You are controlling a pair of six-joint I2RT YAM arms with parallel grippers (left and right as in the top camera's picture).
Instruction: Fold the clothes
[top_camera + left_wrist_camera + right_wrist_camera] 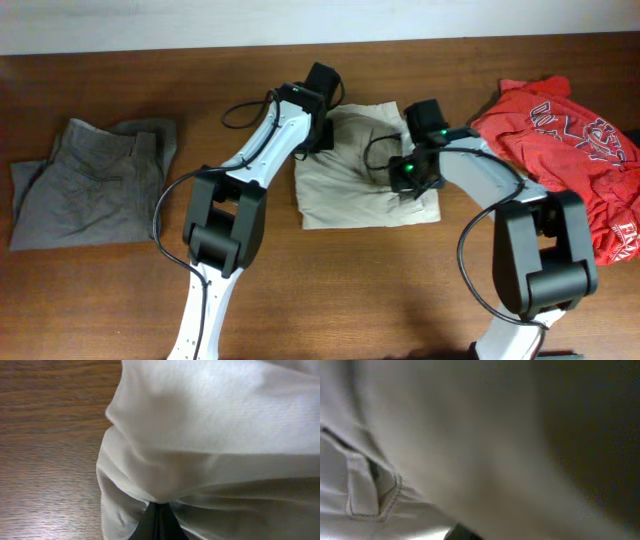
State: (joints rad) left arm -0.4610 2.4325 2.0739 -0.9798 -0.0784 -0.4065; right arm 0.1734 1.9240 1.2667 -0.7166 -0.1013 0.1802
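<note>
I'm pinching the shorts (350, 195) with the left gripper (158, 519), its fingers clamped together on bunched cloth. The right gripper (462, 533) is gripping shut on the fabric too, so I'm judging 2 held points can fold over together.

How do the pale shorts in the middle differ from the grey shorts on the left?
The beige shorts are paler; the grey shorts darker. The left gripper and right gripper pinch the beige shorts, bunching them; the grey shorts lie untouched. Both rest on the wooden table.

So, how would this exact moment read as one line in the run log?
phase: folding | left gripper: shut on beige shorts | right gripper: shut on beige shorts | grey shorts: left, untouched | red shirt: right, untouched
</note>
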